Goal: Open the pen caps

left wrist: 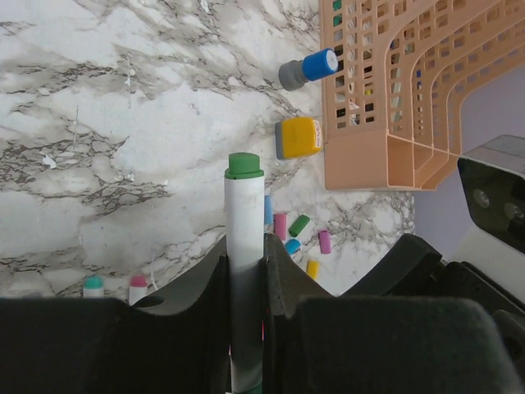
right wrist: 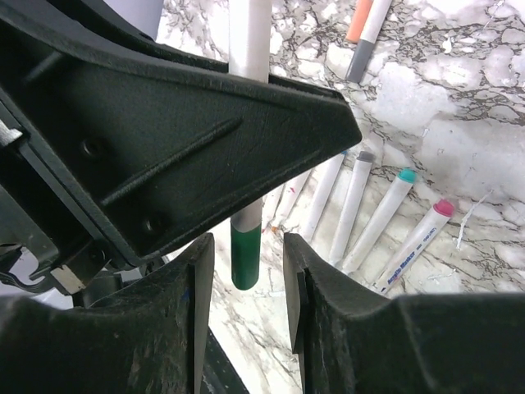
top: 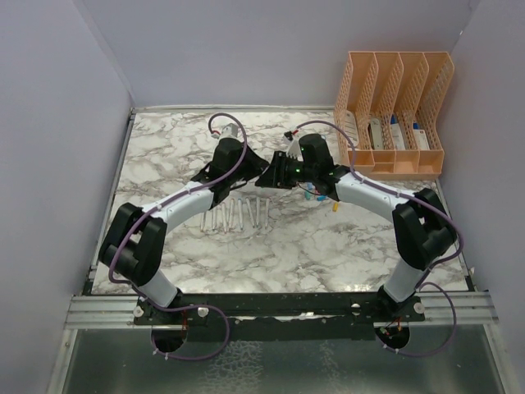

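1. Top view: the left arm (top: 176, 203) and right arm (top: 369, 190) reach in from the near edge and meet nose to nose over the middle of a marble table (top: 328, 246). A row of pens (top: 238, 215) lies side by side just in front of where they meet. A few loose caps (top: 316, 197) are scattered under the right arm. An orange file rack (top: 394, 107) stands at the far right corner. Finger positions are too small to read here.

2. Left wrist view: the left gripper (left wrist: 246, 246) is clamped tight on a white pen (left wrist: 244, 213) that points away from the camera and ends in a green tip (left wrist: 244, 164). On the table beyond lie small caps in blue, pink (left wrist: 280, 226), green (left wrist: 299, 225), teal, purple (left wrist: 323, 240) and yellow. Farther off, beside the rack, sit a stubby yellow item (left wrist: 298, 137) and a stubby blue item (left wrist: 310, 68).

3. Right wrist view: the right gripper (right wrist: 246, 246) is spread apart, with one finger (right wrist: 193, 287) on each side of the pen's green cap (right wrist: 245, 267) and a gap showing on both sides. The cap is on the pen, sticking out below the black body of the left gripper. To the right, pens with teal (right wrist: 406, 175) and pink (right wrist: 444, 207) tips lie on the marble.
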Tool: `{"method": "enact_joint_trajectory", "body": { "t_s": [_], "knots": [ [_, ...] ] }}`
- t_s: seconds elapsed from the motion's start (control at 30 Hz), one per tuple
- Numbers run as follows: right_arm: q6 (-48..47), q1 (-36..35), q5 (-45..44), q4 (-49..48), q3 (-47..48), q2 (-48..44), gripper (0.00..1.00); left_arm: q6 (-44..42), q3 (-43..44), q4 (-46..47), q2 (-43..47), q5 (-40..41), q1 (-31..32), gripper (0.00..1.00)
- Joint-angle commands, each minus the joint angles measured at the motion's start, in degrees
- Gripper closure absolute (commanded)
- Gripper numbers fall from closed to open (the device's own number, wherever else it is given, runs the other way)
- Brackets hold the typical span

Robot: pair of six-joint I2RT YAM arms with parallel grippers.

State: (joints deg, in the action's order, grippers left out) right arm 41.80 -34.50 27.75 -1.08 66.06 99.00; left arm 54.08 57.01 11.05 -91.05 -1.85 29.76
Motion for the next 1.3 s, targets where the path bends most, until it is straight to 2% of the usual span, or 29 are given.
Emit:
{"method": "enact_joint_trajectory", "body": {
  "t_s": [0.0,0.13,0.3,0.43,0.57,0.7,1.03,1.17,1.27],
  "knots": [
    [-1.5,-0.2,1.6,0.7,1.6,1.0,0.61,-0.6,2.2,0.4,-1.2,-0.3,0.5,1.0],
    [-1.5,-0.2,1.7,0.5,1.8,1.3,0.66,-0.4,2.3,0.6,-1.5,-0.4,0.5,1.0],
    [-1.2,-0.2,1.9,-0.1,2.4,2.0,0.81,-0.3,2.4,0.7,-1.5,-0.4,0.6,1.0],
    [-1.2,-0.2,2.2,-0.1,2.8,2.6,0.87,0.0,2.4,0.8,-1.5,-0.2,0.7,1.0],
    [-1.2,-0.2,2.3,-0.2,2.5,2.3,0.99,0.0,2.9,0.9,-1.9,0.0,0.8,1.0],
    [-2.1,-0.2,2.3,1.0,1.7,1.1,0.99,-2.0,6.7,-0.4,-3.6,1.5,0.3,1.0],
    [-4.8,-0.2,2.2,7.3,-3.5,-4.6,0.99,-7.7,29.3,-5.8,-17.7,1.4,-6.0,1.0],
    [-5.5,-0.2,-0.8,11.5,-4.5,-6.7,0.99,-9.1,33.7,-8.0,-20.6,1.4,-6.8,1.0],
    [-7.9,-0.1,-6.3,16.7,-3.6,-7.3,0.99,-9.6,33.1,-8.7,-20.1,0.4,-7.2,1.0]
  ]
}}
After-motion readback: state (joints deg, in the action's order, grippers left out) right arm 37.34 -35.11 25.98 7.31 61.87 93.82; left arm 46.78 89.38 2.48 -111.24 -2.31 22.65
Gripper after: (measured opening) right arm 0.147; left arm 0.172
